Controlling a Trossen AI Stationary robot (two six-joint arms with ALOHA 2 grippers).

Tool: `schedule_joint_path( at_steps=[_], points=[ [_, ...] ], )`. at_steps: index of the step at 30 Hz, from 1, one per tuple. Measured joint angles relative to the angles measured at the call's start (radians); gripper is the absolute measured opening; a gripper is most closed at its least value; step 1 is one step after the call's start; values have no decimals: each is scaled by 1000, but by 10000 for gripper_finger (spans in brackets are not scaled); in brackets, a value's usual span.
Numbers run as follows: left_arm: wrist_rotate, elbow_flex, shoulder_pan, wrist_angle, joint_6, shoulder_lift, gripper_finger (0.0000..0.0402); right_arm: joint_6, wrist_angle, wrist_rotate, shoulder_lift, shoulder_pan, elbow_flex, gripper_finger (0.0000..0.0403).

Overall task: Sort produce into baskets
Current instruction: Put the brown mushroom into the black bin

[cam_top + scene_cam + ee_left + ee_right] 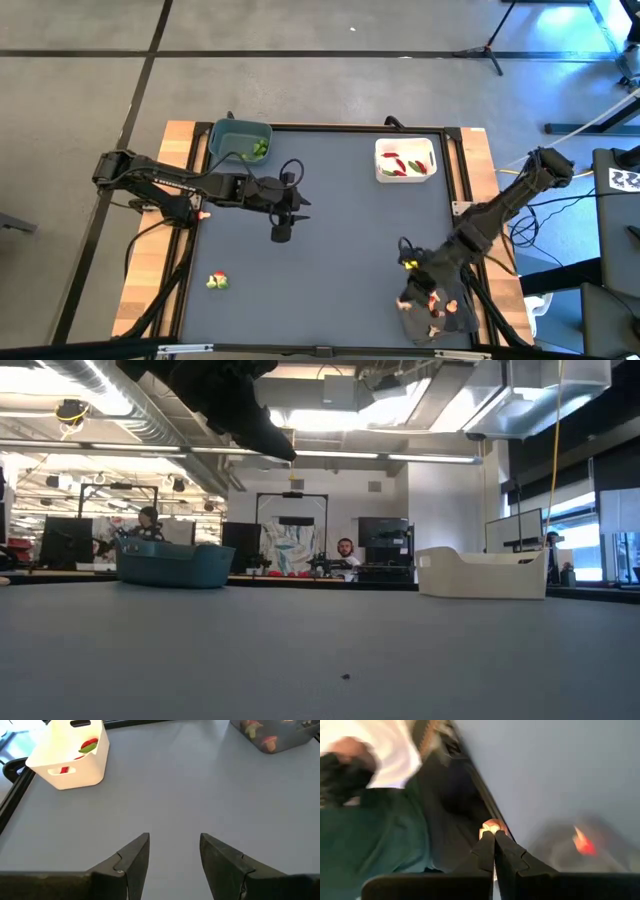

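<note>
No text, label or number can be read anywhere here.

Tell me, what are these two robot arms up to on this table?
They are sorting tiny toy produce into bins. The right gripper, over the dark grey tray at the table's near right corner, is shut on a small pale piece. The left gripper hangs open and empty above the bare middle of the table. The blue-grey tub holds green pieces, the white tub red and green ones, and a few stray pieces lie near the left edge.

Even overhead light, glaring ceiling lamps in low view, right wrist view motion-blurred
</note>
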Motion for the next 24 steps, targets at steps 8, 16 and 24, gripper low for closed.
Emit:
schedule_joint_path(
  at_steps=[8, 16, 24],
  points=[
    [0, 0, 0, -2, 3, 0, 170, 294, -201, 5, 40, 174, 0, 5],
    [0, 0, 0, -3, 3, 0, 170, 502, -400, -93, 70, 207, -1, 28],
    [1, 0, 5, -5, -1, 0, 170, 426, -355, -52, 66, 191, -1, 138]
  ],
)
